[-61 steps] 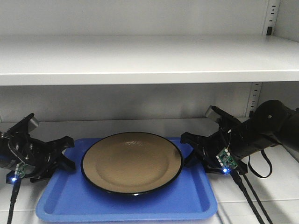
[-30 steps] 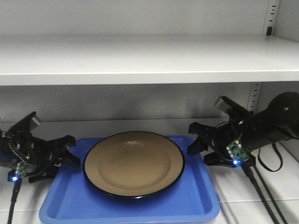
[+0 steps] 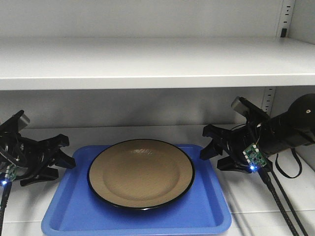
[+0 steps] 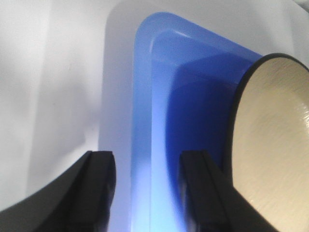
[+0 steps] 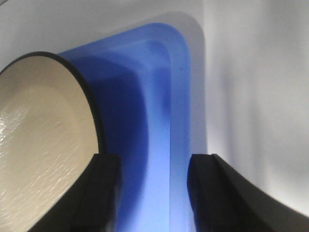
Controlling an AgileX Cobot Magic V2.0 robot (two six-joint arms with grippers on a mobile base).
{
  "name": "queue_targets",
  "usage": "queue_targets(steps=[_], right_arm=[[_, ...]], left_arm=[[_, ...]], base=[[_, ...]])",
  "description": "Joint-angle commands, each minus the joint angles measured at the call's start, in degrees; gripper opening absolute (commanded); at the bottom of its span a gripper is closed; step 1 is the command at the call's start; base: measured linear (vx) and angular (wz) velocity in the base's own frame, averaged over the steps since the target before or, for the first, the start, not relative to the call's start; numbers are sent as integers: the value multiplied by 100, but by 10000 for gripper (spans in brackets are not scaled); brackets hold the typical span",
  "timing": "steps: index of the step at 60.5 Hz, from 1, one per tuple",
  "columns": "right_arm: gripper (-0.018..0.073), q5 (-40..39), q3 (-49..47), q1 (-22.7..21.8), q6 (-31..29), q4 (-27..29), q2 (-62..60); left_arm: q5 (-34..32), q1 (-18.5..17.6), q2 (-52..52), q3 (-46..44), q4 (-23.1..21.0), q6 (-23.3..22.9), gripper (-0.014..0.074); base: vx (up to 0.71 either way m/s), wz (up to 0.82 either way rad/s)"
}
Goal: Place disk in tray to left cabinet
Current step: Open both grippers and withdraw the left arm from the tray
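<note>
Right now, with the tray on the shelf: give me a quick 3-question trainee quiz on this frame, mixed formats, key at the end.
1. True or false: the disk lies flat in the blue tray.
2. Multiple choice: the left gripper is A) shut on the tray lip, B) open beside the tray, C) out of view.
3. Fill in: the right gripper is open, its jaws on either side of the tray's ____.

Key: 1 true; 2 B; 3 lip.
</note>
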Motion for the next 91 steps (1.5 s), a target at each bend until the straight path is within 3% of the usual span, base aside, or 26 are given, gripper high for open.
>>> queue_targets(steps=[1, 32, 43, 53, 62, 67, 74, 91], right_arm=[[396, -225, -193, -16, -51, 195, -299], [396, -225, -193, -16, -51, 197, -299], [396, -225, -193, -16, -51, 197, -299], [396, -225, -193, -16, -51, 197, -299], [396, -225, -193, -16, -51, 197, -299], [396, -225, -193, -16, -51, 197, -299], [396, -225, -193, -16, -51, 197, -299], [396, -225, -193, -16, -51, 197, -299]], left_arm=[[-169, 7, -261, -197, -275, 1, 440], [50, 25, -377, -65, -172, 1, 440], [-819, 25, -1224, 981, -164, -5, 440], [-1616, 25, -2418, 2256, 103, -5, 438], [-2073, 25, -3403, 3096, 612, -5, 406], [-2370, 25, -3945, 3540, 1156, -5, 366], [-2831, 25, -4781, 4298, 2151, -64, 262], [-3169, 25, -6743, 6067, 3517, -64, -11]], base=[[0, 0], [0, 0], [0, 0], [0, 0], [0, 0], [0, 0], [0, 0], [0, 0]])
